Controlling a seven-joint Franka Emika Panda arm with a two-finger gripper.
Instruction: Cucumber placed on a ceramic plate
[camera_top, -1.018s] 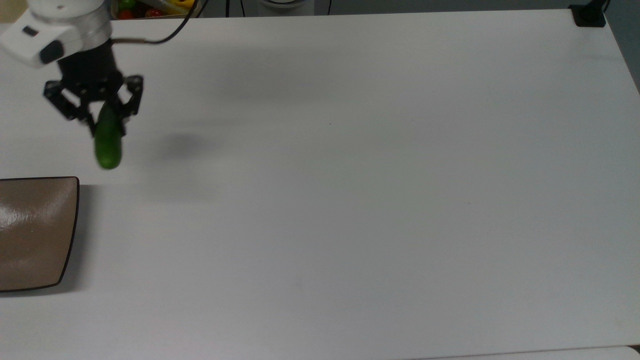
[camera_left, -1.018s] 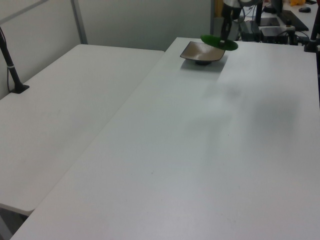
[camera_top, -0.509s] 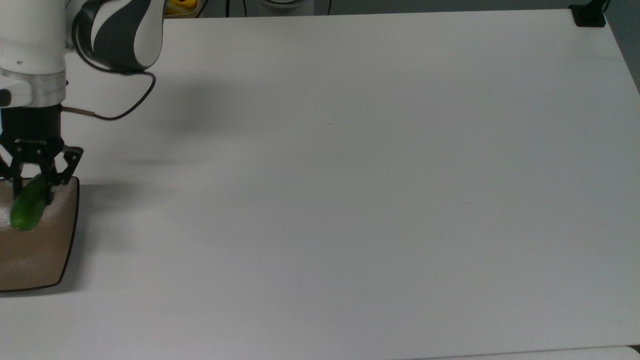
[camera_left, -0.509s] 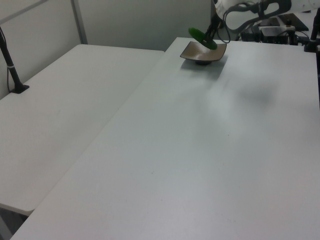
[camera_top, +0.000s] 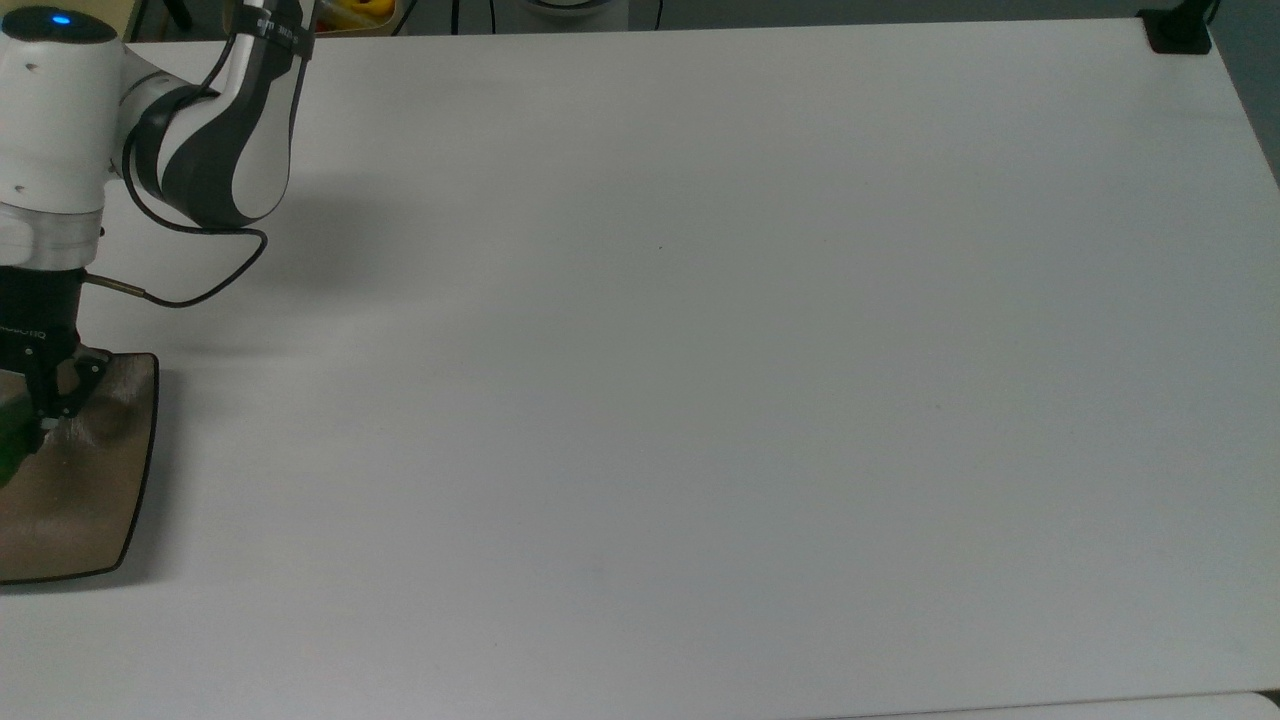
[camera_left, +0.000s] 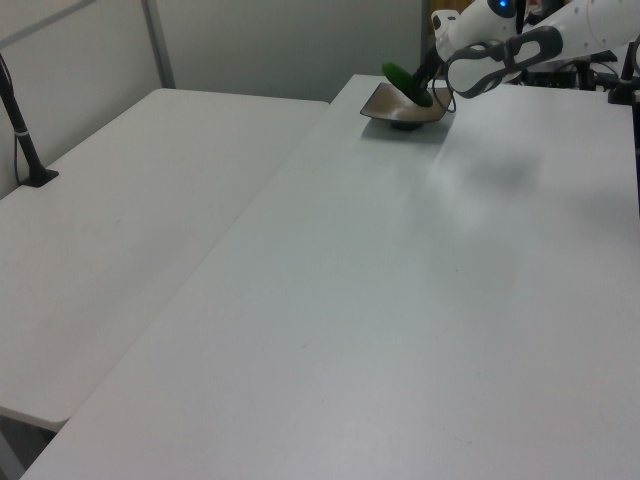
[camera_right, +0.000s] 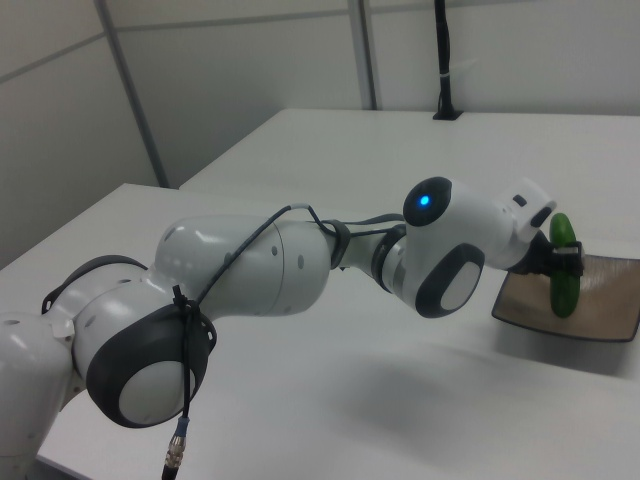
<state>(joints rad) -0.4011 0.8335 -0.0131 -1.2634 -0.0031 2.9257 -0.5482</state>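
Observation:
The dark green cucumber (camera_right: 565, 287) is held at a slant in my gripper (camera_right: 556, 258), which is shut on it. Its lower end sits just over the dished centre of the brown-beige square plate (camera_right: 600, 315). In the top view the gripper (camera_top: 30, 415) stands over the plate's (camera_top: 95, 500) far part at the top view's left edge, and the cucumber (camera_top: 6, 452) is mostly cut off there. In the left view the cucumber (camera_left: 404, 82) leans over the plate (camera_left: 385, 104) at the table's far end, with the gripper (camera_left: 422, 84) beside it.
The white arm (camera_top: 215, 130) and its black cable loop (camera_top: 190, 290) reach over the table's left part in the top view. A black post base (camera_top: 1178, 30) sits at the far right corner. A second white table (camera_left: 130, 210) adjoins on the left view's left.
The gripper has carried the cucumber from beside the plate to over it and lowered it towards the plate's centre. The arm has swung in behind it.

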